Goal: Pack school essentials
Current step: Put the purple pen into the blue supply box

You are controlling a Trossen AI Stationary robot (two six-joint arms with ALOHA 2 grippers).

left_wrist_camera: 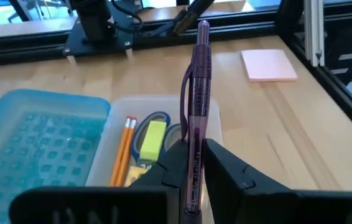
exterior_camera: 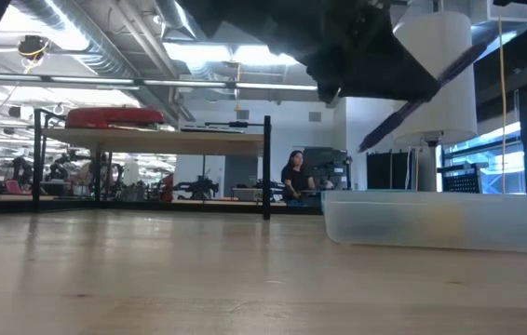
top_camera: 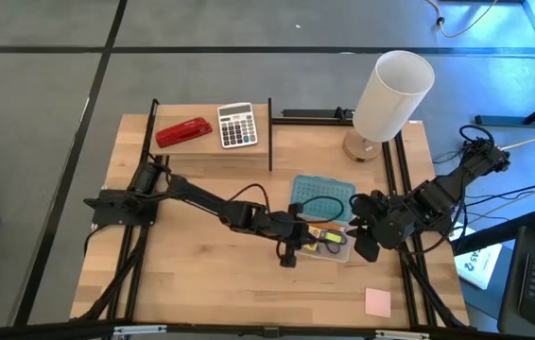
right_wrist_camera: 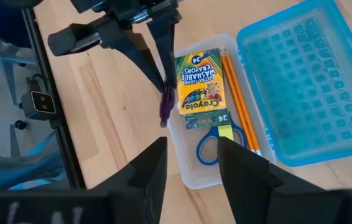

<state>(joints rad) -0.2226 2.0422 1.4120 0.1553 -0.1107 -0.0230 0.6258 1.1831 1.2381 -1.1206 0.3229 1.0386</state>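
The left claw (top_camera: 291, 247) grips the dark purple pen (left_wrist_camera: 198, 106) just above the near edge of the clear plastic pencil case (right_wrist_camera: 191, 174). Inside lie the yellow-green crayon box (right_wrist_camera: 202, 87), thin orange pencils (right_wrist_camera: 239, 102) and blue-handled scissors (right_wrist_camera: 212, 148). The right claw (right_wrist_camera: 190, 163) hovers open above. The pink square note pad (top_camera: 377, 302) lies apart on the wooden table (top_camera: 201, 283).

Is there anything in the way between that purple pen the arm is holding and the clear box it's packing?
Nothing visible blocks it. The left gripper holds the dark purple pen at the edge of the open clear plastic box, whose blue lid is swung aside. Inside, the crayon box, orange pencils and blue-handled scissors already fill much of the floor.
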